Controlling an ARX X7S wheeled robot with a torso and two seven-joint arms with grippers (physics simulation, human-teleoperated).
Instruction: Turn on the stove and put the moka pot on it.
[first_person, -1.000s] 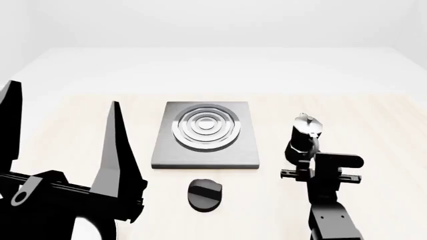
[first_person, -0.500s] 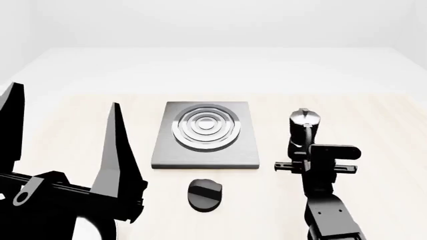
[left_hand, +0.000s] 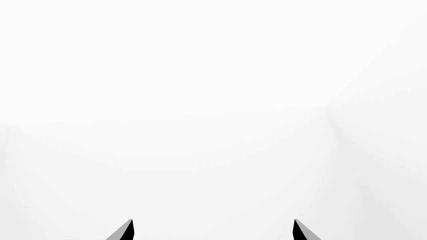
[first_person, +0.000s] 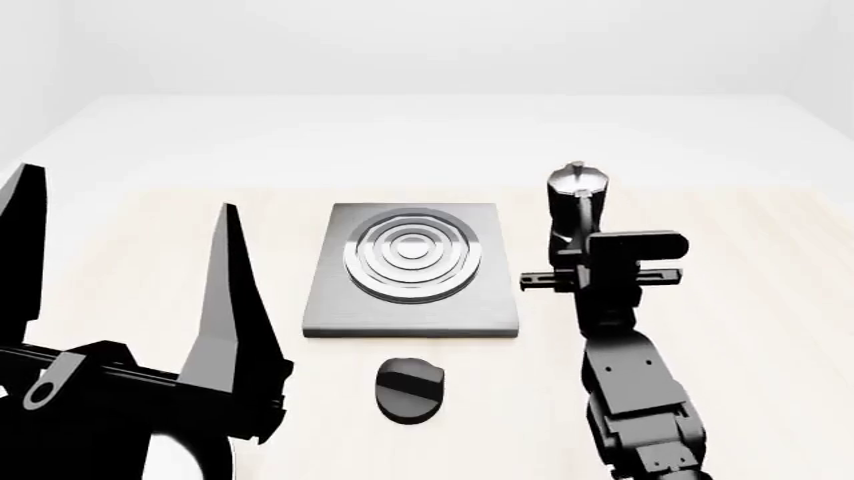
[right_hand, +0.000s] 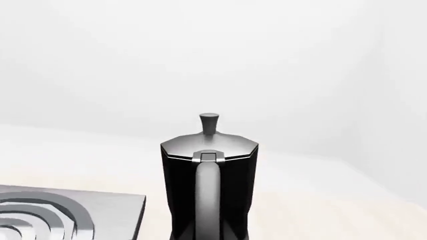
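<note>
Moka pot (first_person: 577, 205) is held upright by the right gripper (first_person: 597, 272), clamped at the handle side, just beside the stove (first_person: 411, 322), presumably for transfer onto the rings (first_person: 412, 256). Left gripper (first_person: 127, 270) is spread wide, empty. Knob (first_person: 411, 388) is untouched.

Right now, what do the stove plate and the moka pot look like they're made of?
The stove looks like brushed grey metal: a matte plate with shinier raised rings that catch the light. The moka pot appears to be metal too, with a glossy black faceted body, a silvery satin lid and knob, and a grey handle. As a render, that finish could be painted metal or plastic.
</note>
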